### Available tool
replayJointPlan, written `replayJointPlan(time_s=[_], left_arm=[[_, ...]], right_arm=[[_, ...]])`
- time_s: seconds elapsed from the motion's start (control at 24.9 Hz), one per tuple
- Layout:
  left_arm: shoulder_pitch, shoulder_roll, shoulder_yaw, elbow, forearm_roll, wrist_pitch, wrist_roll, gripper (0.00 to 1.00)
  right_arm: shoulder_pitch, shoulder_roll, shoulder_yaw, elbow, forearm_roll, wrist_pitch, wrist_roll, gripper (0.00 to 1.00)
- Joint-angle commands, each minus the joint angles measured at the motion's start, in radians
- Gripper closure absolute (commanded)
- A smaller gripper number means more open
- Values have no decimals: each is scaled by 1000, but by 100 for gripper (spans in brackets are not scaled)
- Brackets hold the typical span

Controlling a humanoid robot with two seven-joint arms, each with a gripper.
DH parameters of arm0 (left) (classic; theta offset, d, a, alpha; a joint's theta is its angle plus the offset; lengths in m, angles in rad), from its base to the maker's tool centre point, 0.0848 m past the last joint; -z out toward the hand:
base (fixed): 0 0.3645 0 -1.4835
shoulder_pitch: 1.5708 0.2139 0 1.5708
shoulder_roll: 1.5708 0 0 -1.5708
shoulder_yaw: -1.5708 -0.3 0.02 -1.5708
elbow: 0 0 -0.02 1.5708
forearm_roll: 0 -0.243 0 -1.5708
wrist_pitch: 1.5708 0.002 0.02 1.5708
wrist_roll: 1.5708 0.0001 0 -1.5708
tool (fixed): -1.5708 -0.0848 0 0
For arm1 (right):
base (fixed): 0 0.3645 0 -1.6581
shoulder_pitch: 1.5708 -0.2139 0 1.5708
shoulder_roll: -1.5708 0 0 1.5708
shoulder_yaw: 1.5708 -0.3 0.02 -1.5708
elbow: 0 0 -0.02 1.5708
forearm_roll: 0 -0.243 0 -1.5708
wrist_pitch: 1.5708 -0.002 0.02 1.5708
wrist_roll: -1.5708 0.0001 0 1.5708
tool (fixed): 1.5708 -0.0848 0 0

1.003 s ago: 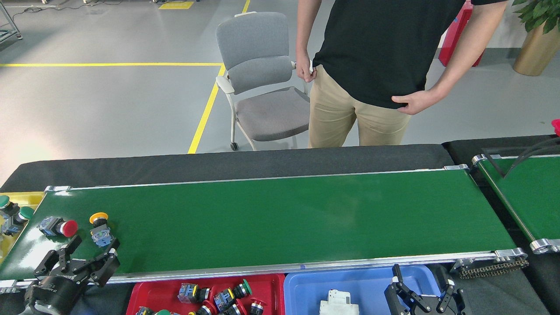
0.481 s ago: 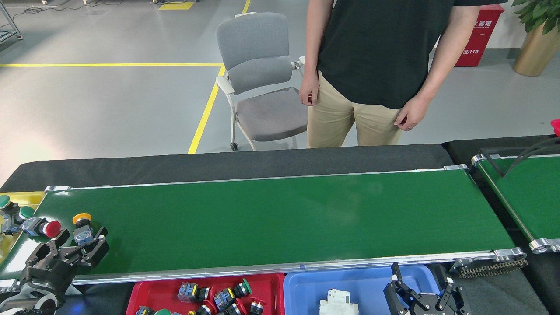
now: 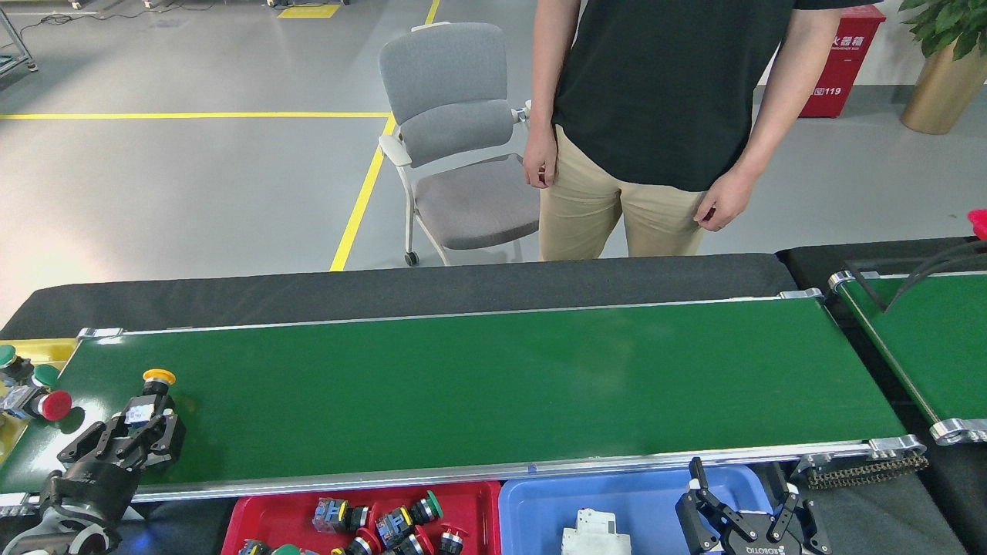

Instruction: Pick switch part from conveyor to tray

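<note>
Long green conveyor (image 3: 478,385) running across the view, silver rails along both edges, chain at its right near corner. Near its left end, a yellow-capped switch (image 3: 152,391) lying on the belt, cap toward the far rail, blue-and-grey body on the near side. Left gripper (image 3: 127,435) over the belt at that same end, dark fingers (image 3: 92,443) closed in around the body of the yellow-capped switch; touching it by the look of things, though how firm the hold is cannot be told. Further left, at the very end of the conveyor, a red-capped switch (image 3: 45,404) lying on its side at the belt's edge, with green-capped ones (image 3: 23,370) in a yellow bin (image 3: 42,351) just past the conveyor's end.

In front of the conveyor's near rail, a red tray (image 3: 254,516) holding several switches with green, red and yellow caps. Just right of it, a blue tray (image 3: 540,512) with a white part (image 3: 590,536) inside. Right gripper (image 3: 744,516) over the blue tray's right portion, fingers spread apart, nothing between them.

Beyond the conveyor's far rail, a person (image 3: 655,116) in a black shirt and tan trousers, arms down, beside a grey chair (image 3: 455,131). Off the conveyor's right end, part of a second green belt (image 3: 937,339).
</note>
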Motion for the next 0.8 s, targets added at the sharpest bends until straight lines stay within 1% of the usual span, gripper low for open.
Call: replayJointPlan(time_s=[0.0, 0.04, 0.08, 0.12, 0.2, 0.28, 0.32, 0.36, 0.44, 0.6, 0.64, 0.76], left_arm=[[62, -3, 1, -137, 31, -102, 8, 93], [114, -15, 1, -216, 44, -151, 6, 92], [172, -31, 1, -294, 51, -202, 6, 89], [220, -48, 1, -358, 49, -229, 5, 84], [336, -103, -7, -509, 44, -229, -5, 74], [421, -132, -49, -601, 46, -229, -21, 48], [439, -149, -70, -605, 49, -229, -21, 23], [445, -169, -90, -605, 43, -229, -23, 0], [456, -192, -105, -604, 41, -229, -21, 0], [458, -198, -87, -601, 46, -229, -20, 0], [458, -199, -67, -598, 47, -229, -17, 0], [450, -227, 65, -567, 46, -229, -14, 0]], right_arm=[[-7, -2, -4, -10, -2, -2, -2, 0], [-7, -2, -4, -10, -2, -2, -3, 0], [-7, -2, -4, -10, -2, -4, -2, 0], [-7, -2, -4, -9, -2, -2, -2, 0], [-7, -2, -4, -10, -2, -4, -2, 0], [-7, -2, -4, -10, -2, -2, -2, 0], [-7, -2, -4, -10, -2, -2, -3, 0], [-7, -2, -4, -10, -2, -2, -2, 0], [-7, -4, -4, -10, -2, -2, -3, 0], [-6, -4, -4, -10, -2, -2, -3, 0], [-6, -2, -4, -10, -2, -2, -2, 0], [-6, -2, -6, -10, -2, -2, -3, 0]])
